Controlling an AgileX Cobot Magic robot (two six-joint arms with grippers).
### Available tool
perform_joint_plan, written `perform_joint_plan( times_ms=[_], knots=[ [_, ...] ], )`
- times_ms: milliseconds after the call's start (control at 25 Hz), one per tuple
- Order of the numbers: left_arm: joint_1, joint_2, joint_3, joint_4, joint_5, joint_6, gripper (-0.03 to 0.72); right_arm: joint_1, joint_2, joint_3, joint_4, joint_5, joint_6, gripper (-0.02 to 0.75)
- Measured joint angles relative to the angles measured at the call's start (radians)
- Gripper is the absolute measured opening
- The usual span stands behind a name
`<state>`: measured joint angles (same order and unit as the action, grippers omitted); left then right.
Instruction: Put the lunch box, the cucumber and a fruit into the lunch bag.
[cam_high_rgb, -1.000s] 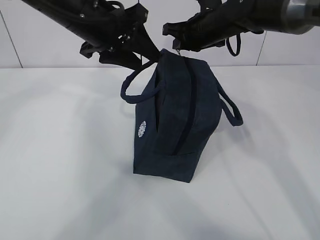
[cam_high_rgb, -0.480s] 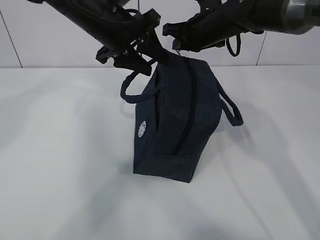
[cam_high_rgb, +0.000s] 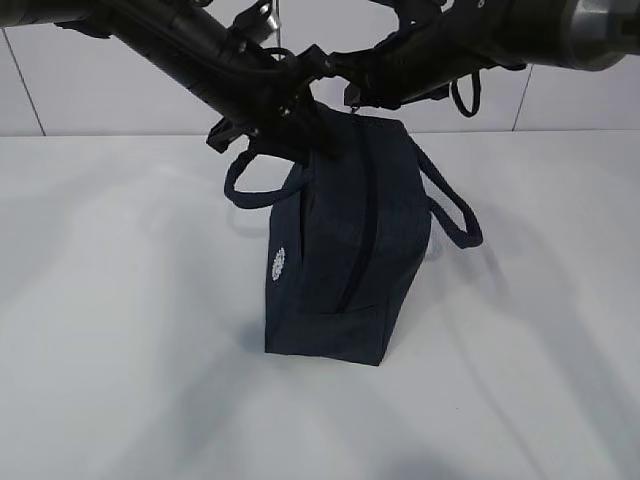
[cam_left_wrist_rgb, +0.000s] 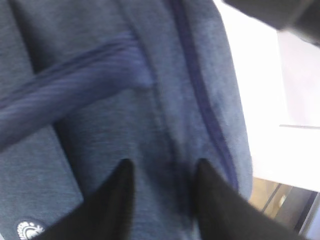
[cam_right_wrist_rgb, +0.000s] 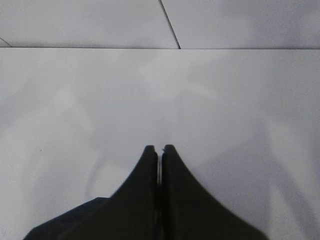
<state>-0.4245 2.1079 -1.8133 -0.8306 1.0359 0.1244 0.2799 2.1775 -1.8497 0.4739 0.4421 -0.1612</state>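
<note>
We see the lunch bag (cam_high_rgb: 345, 240) standing on the white table (cam_high_rgb: 120, 300) near the middle of the scene, its narrow end toward us and its zipper (cam_high_rgb: 368, 215) running shut along the top from near to far. One loop handle (cam_high_rgb: 250, 180) hangs off its left side and the other (cam_high_rgb: 455, 210) off its right, and a small white emblem (cam_high_rgb: 278, 263) sits low on the left face. Our left gripper (cam_high_rgb: 300, 135) comes in from the upper left and presses onto the far top edge of the bag; in the left wrist view its two dark fingers (cam_left_wrist_rgb: 112, 195) stand a narrow way apart with a fold of blue fabric between them, though we cannot tell whether they truly pinch it. Our right gripper (cam_high_rgb: 352, 85) reaches in from the upper right to the far top end of the bag, where the zipper ends; in the right wrist view its fingers (cam_right_wrist_rgb: 150, 170) are pressed together with only a thin sliver between them, over the bare table, and what that sliver is we cannot tell.
</note>
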Motion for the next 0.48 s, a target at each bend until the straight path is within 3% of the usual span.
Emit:
perform_joint_plan(
  times_ms=[80, 160, 480],
  knots=[
    [0.000, 0.000, 0.000, 0.015, 0.017, 0.015, 0.060, 0.000, 0.001, 0.000, 0.000, 0.002, 0.000, 0.000],
    [0.000, 0.000, 0.000, 0.025, 0.044, 0.039, 0.011, 0.000, 0.002, 0.000, 0.000, 0.002, 0.000, 0.000],
    [-0.012, 0.000, -0.002, 0.054, 0.125, 0.167, -0.006, 0.000, 0.006, 0.000, 0.003, 0.013, 0.002, 0.000]
  ],
)
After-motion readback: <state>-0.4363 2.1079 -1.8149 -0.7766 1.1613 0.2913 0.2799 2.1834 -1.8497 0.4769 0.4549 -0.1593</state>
